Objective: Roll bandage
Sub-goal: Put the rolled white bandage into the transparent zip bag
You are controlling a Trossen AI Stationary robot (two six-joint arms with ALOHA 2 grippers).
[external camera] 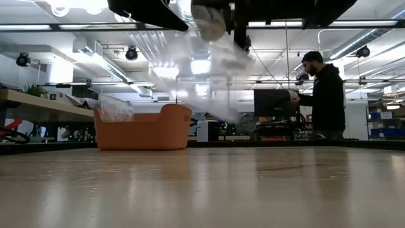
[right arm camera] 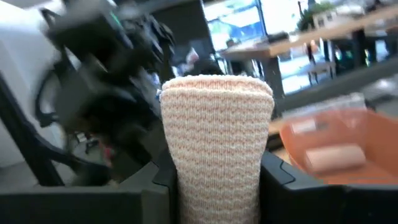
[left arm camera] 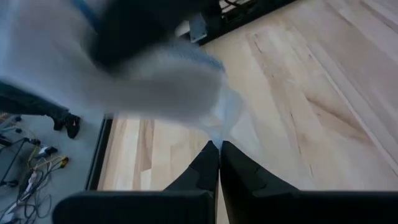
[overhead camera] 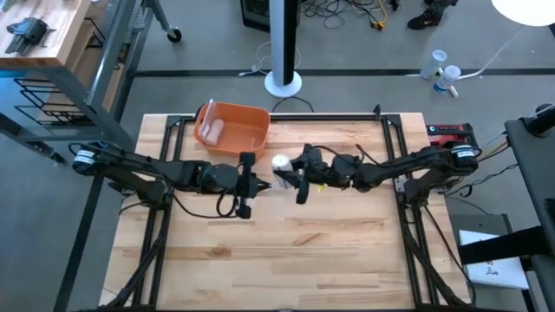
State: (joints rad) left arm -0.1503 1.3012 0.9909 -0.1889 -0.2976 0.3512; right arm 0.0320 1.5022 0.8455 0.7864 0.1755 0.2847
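From above, the two arms meet over the middle of the bench (overhead camera: 286,251), and the bandage roll (overhead camera: 280,163) shows only as a small white cylinder between them. The right wrist view shows its knit, cream-coloured weave close up, standing upright and clamped between the fingers of the right end effector (right arm camera: 214,171). The left wrist view shows the left end effector (left arm camera: 219,155) with its tips pressed together on a thin, translucent loose piece of plastic wrapping rising from them. The low view shows the roll lifted clear of the bench with that wrapping trailing down from it. One orange tub (overhead camera: 232,128) stands at the bench's far edge, holding another rolled bandage (right arm camera: 334,155). One person (external camera: 324,95) stands in the room behind.
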